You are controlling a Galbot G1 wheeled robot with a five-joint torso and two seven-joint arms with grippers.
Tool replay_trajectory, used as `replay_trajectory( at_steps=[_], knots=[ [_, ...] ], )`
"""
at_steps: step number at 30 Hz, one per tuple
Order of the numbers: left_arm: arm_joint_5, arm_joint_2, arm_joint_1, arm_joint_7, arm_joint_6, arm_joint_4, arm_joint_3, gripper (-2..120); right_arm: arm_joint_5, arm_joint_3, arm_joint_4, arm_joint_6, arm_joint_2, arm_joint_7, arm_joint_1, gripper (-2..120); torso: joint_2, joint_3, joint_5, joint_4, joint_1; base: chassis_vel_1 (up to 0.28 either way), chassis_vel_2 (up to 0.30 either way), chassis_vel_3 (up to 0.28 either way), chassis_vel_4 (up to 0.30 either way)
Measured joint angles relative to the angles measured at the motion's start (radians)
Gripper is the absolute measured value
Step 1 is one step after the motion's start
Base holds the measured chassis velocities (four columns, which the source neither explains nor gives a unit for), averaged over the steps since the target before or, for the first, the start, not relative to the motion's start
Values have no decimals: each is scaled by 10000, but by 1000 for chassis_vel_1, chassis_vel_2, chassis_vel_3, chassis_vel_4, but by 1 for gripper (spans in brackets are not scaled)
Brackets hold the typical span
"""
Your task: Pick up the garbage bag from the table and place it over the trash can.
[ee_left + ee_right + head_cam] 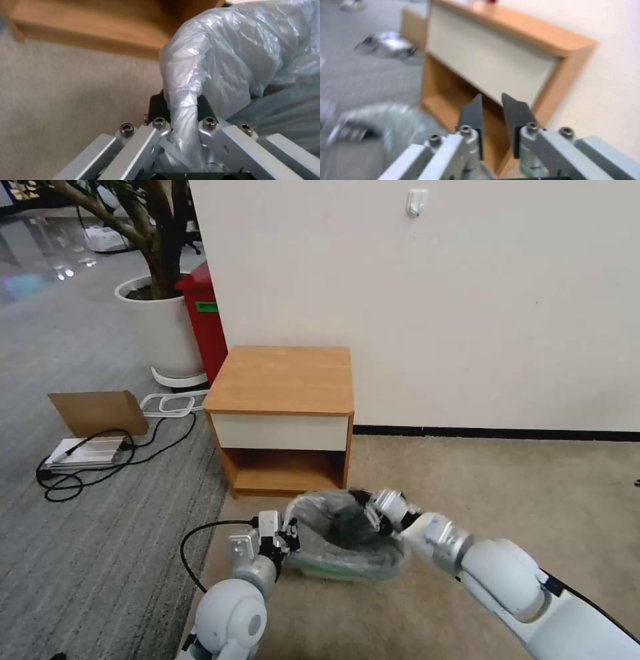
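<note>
Bag-fitting stage: garbage bag (347,537) already drapes over the trash can (333,572) in front of the table (283,380). Left gripper (181,105) pinches a bunched edge; right gripper (491,112) is slightly parted, empty (looks let go). Next, I'd guess: release left.

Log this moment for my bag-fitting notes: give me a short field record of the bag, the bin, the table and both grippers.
garbage bag: draped over the trash can, mouth open
trash can: on the carpet in front of the table, mostly covered by the bag
table: against the wall, behind the can
left gripper: at the can's left side, jaws shut on a bunched strip of the bag
right gripper: at the can's far right edge, jaws slightly apart with nothing between them
other things: white planter and red bin left of the table
</note>
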Motion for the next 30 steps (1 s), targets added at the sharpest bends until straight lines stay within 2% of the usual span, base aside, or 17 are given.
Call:
replay_trajectory(
  at_steps=[3, 5, 7, 10, 11, 14, 15, 18, 19, 22, 24, 27, 28, 30],
  knots=[
    [-129, 52, 3, -3, 30, 80, -10, 5, 40, 303, 32, 186, 333, 63, -412, 28, 0, 0, 0, -1, 0, 0, 0, 0, 0],
    [-285, 70, 13, -3, 31, 158, 15, 5, 43, 481, 33, 360, 617, 75, -813, 39, 0, 0, 0, 0, 0, 0, 0, 0, 0],
    [-324, 69, 13, 9, 29, 203, 47, 5, 36, 503, 19, 405, 676, 74, -901, 42, 0, 0, 0, 0, 0, 0, 0, 0, 0],
    [-336, 48, 41, 62, -19, 386, 148, 5, 12, 524, -46, 499, 868, 60, -1018, 55, 0, -1, -1, -1, 0, 0, 0, 0, 0],
    [-336, 48, 41, 62, -19, 386, 148, 5, 12, 524, -46, 499, 868, 60, -1018, 55, 0, -1, -1, -1, 0, 0, 0, 0, 0],
    [-254, 47, 183, 157, -64, 431, 197, 7, -7, 503, -216, 554, 1027, 27, -979, 72, 0, -1, -1, 3, 0, 0, 0, 0, 0],
    [-254, 47, 183, 157, -64, 431, 197, 7, -7, 503, -216, 554, 1027, 27, -979, 72, 0, -1, -1, 3, 0, 0, 0, 0, 0],
    [-79, 51, 237, 254, -60, 389, 207, 19, -30, 474, -482, 673, 1081, -1, -943, 86, 0, 0, -1, 0, 0, 0, 0, 0, 0],
    [-79, 51, 237, 254, -60, 389, 207, 19, -30, 474, -482, 673, 1081, -1, -943, 86, 0, 0, -1, 0, 0, 0, 0, 0, 0],
    [142, 69, 270, 318, -62, 346, 168, 34, -52, 450, -588, 752, 1129, -27, -945, 98, 0, 0, -1, 0, 1, 0, 0, 0, 0],
    [182, 70, 281, 330, -64, 325, 163, 37, -55, 449, -602, 762, 1144, -28, -943, 99, 1, 0, -1, 1, 0, 0, 0, 0, 0],
    [368, 76, 293, 400, -79, 222, 154, 53, -49, 445, -646, 777, 1227, 13, -920, 100, 0, 0, -1, 1, 1, 0, 0, 0, 0],
    [368, 76, 293, 400, -79, 222, 154, 53, -49, 445, -646, 777, 1227, 13, -920, 100, 0, 0, -1, 1, 1, 0, 0, 0, 0],
    [555, 91, 293, 517, -131, 139, 151, 63, 41, 444, -647, 782, 1350, 261, -953, 100, 1, 0, -1, 1, 0, 0, 0, 0, 0]
  ],
)
